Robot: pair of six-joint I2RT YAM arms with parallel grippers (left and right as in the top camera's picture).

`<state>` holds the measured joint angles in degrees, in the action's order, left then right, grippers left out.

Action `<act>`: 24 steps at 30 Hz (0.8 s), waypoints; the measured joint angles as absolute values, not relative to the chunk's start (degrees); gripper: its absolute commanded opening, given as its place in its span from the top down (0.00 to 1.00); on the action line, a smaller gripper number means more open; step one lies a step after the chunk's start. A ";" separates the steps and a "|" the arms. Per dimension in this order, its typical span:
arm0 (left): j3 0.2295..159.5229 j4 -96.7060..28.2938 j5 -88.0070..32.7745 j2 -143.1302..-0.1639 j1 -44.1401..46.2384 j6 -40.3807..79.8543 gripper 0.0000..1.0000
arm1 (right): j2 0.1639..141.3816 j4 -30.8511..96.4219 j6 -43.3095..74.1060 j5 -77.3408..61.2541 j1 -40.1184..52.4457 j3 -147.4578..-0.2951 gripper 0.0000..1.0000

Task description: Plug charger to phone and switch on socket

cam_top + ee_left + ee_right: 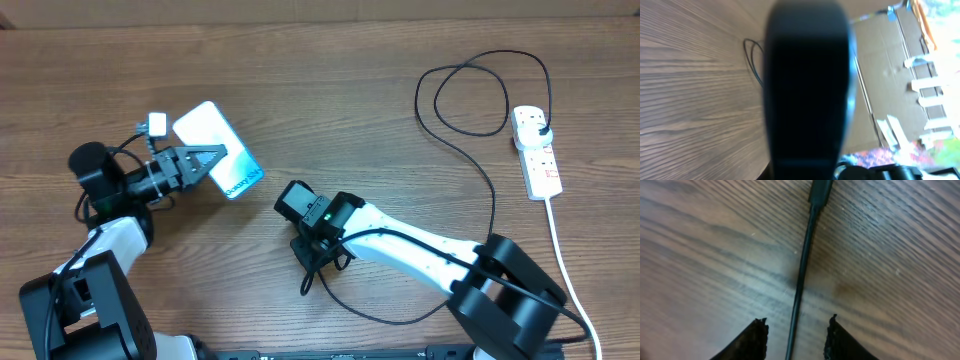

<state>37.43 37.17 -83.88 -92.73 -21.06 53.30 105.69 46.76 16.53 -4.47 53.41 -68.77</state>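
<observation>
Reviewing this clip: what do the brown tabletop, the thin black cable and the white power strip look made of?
The brown tabletop: wood or wood-look laminate, matte, with running grain lines. The thin black cable: likely rubbery plastic sheath, smooth, slight sheen. The white power strip: apparently hard moulded plastic, smooth and uniform.

- Setting: a robotics laboratory test bench.
- Two white-and-black jointed robot arms, the left arm (110, 240) and the right arm (420, 250), are mounted at the near edge of a brown wood-grain table top (330, 110).
- A plain brown cardboard panel (890, 65) bearing pale tape strips stands beyond the table's far side.
</observation>
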 measured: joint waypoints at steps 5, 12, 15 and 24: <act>37.43 34.50 -84.53 -92.73 -23.55 51.64 0.96 | 108.33 44.45 16.64 -4.01 54.13 -68.75 0.32; 37.43 33.85 -85.52 -92.73 -23.77 50.39 0.96 | 111.04 44.95 17.96 -3.16 55.05 -69.87 0.60; 37.43 33.85 -86.02 -92.73 -23.77 50.37 0.96 | 111.72 45.84 18.68 -2.74 54.96 -70.65 0.76; 37.43 33.85 -86.67 -92.73 -23.77 50.37 0.96 | 112.22 47.33 20.71 -5.41 54.46 -71.18 0.96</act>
<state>37.43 33.85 -86.67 -92.73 -23.77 50.37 112.22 47.33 20.71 -5.41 54.46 -71.18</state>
